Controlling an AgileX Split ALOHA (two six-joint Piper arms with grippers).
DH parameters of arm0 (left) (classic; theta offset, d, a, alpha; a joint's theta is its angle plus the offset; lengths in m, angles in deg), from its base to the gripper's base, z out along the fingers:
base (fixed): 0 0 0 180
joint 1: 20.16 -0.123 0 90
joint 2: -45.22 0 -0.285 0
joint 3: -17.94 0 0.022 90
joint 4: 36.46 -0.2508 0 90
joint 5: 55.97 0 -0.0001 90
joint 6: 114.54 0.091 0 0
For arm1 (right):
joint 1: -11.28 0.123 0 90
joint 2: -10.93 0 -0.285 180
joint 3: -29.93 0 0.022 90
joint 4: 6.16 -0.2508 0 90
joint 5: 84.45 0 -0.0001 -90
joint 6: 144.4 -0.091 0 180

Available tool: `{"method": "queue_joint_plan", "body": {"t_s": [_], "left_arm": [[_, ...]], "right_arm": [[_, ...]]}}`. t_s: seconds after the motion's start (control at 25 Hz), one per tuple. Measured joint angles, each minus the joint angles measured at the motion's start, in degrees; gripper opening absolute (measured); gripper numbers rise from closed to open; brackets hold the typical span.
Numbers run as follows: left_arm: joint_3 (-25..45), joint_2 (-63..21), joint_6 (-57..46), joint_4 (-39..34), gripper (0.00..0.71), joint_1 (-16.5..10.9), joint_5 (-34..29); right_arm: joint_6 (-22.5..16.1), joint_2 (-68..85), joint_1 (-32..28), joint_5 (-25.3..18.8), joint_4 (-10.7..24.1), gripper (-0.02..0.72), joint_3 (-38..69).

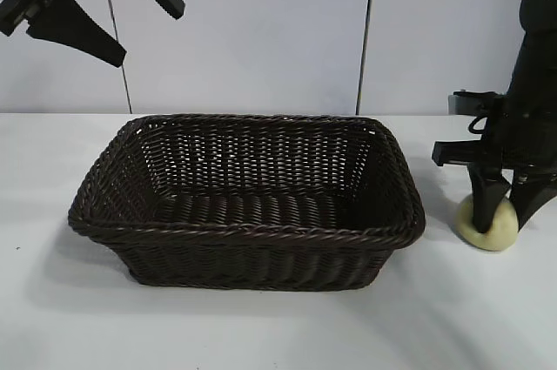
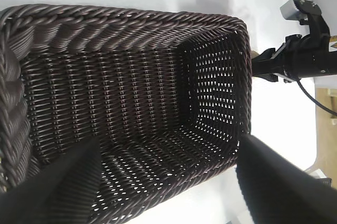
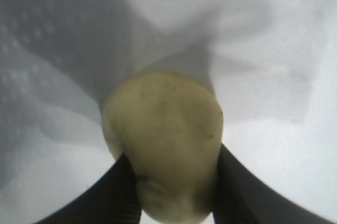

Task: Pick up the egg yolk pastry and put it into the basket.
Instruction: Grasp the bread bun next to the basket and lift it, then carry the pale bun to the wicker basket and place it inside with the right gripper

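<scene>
The white table [image 1: 261,326] fills the lower part of the exterior view, with pale wall panels [image 1: 261,22] behind it. On the table sits the basket [image 1: 248,232], dark brown wicker with sloping sides and a braided rim, nothing visible inside it; the left wrist view looks straight down into its woven floor.

From the basket, look to three o'clock: the right arm [image 1: 531,83] comes down from above, and the right gripper [image 1: 509,209] points at the tabletop just beside the basket's right wall. Its fingers [image 1: 486,200] are clamped on either side of the egg yolk pastry [image 1: 489,229], a small pale-yellow bun. In the right wrist view the two dark fingers press into the bun's flanks, so it's a narrow grip holding the pastry. The pastry is outside the basket, at or barely above the table surface; whether it still touches, I can't tell.

Up at ten o'clock from the basket, the left gripper [image 1: 144,22] hangs in the air, fingers spread wide and holding nothing, parked above the basket's left end.
</scene>
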Motion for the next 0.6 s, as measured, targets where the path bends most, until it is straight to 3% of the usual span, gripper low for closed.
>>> {"method": "queue_joint_plan", "body": {"t_s": [0.32,0.6], "left_arm": [[0.0,0.0,0.0,0.0,0.524,0.0,0.0],[0.0,0.0,0.0,0.0,0.524,0.0,0.0]], "right_arm": [[0.0,8.7,0.0,-6.5,-0.6,0.222,-7.0],[1.1,14.3,0.0,-8.8,-4.6,0.222,-8.3]]}}
